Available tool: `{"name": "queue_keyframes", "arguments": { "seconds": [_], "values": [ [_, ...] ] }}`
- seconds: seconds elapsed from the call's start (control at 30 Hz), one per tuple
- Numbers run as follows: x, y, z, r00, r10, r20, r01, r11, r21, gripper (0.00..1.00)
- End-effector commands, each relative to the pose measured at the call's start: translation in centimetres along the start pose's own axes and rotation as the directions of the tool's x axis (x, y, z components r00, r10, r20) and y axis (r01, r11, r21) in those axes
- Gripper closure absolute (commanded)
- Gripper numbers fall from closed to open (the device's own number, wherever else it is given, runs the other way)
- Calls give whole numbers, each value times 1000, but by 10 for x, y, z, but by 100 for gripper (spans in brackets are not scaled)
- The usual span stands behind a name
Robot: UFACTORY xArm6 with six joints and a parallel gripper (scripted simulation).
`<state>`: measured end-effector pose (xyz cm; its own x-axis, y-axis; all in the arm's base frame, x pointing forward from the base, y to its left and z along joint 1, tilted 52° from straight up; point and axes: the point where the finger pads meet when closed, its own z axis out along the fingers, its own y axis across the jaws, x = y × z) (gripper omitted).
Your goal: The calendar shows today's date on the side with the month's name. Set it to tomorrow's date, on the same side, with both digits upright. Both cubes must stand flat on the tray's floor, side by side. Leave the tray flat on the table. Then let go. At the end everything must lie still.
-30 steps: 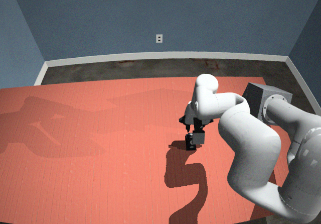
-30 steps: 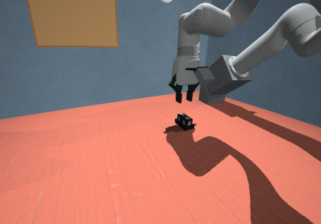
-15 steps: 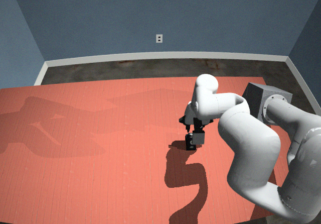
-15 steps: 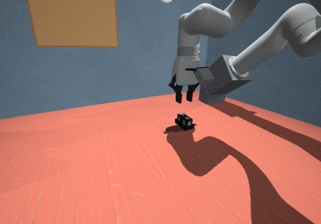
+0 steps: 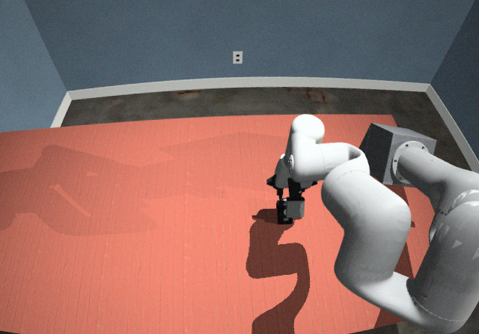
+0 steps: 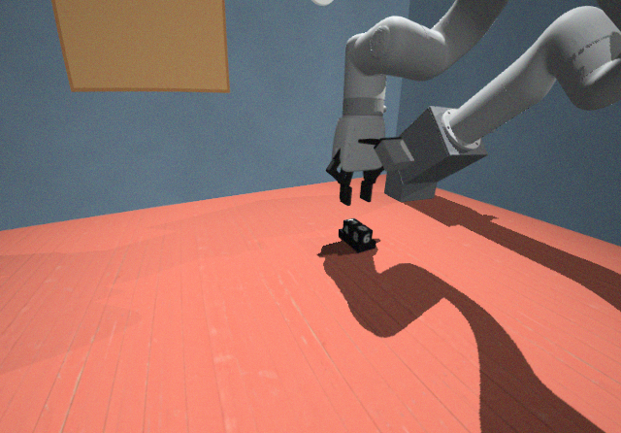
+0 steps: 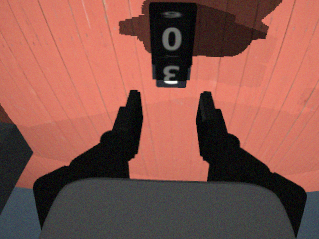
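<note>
We are holding the claw [image 5: 287, 199] [image 6: 356, 201] [image 7: 169, 105] partly spread, gripping nothing, above the calendar [image 5: 284, 216] [image 6: 356, 235] [image 7: 171, 50] on the table [image 5: 154, 276] [image 6: 200, 317] [image 7: 60, 75]. In the wrist view it is lying beyond the fingertips, upper middle, its long axis running up-down; in the exterior view, it is slanting toward lower right.

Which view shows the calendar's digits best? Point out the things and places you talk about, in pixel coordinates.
Wrist: the calendar [image 5: 284, 217] [image 6: 356, 235] [image 7: 172, 42] is largest there, a 0 and a 3 readable. Exterior shows it small, a 6 on one end. Top shows it partly hidden by the arm, digits unreadable.
</note>
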<state>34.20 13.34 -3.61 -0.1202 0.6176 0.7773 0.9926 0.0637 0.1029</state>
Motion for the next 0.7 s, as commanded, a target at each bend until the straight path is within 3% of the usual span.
{"name": "queue_keyframes", "arguments": {
  "seconds": [0.0, 0.67],
  "values": [
    [0, 1, 4, 1000, -1, 1, 1, 1000, -3, 51],
    [-1, 1, 31, 1000, -1, 1, 1, 1000, -3, 51]
  ]
}}
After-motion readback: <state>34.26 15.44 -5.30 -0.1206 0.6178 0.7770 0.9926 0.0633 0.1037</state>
